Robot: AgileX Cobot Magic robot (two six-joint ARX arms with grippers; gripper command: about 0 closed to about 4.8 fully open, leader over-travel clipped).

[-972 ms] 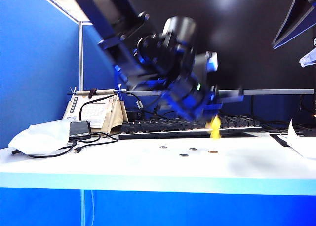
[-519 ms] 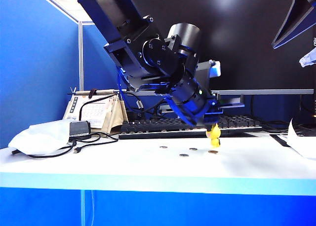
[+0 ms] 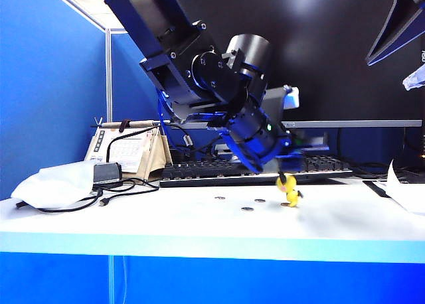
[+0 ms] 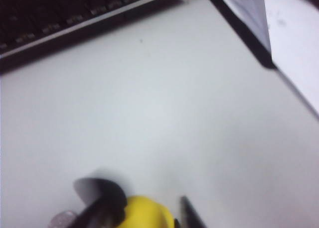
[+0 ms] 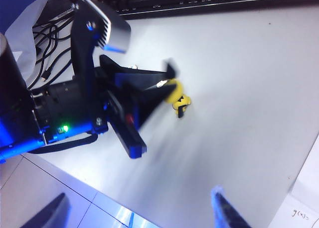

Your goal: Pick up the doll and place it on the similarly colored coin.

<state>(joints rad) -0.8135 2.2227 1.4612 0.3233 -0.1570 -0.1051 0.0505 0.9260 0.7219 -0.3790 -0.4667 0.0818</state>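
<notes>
the front strip of the worktop (image 3: 166, 228) lies bare from left edge to right. behind it the keyboard (image 3: 219, 171) walls the middle, cables (image 3: 126, 184) and a white bag (image 3: 53, 184) crowd the left, paper (image 3: 406, 191) the right. the left claw (image 3: 284, 172) and doll (image 3: 288, 189) block the centre; the right claw (image 5: 139, 208) spreads wide over the bare surface.

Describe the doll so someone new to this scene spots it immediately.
Start at the black keyboard along the back of the white table. Just in front of its right half, below the left gripper, stands the doll: tiny, bright yellow, unlike the flat coins beside it.
</notes>
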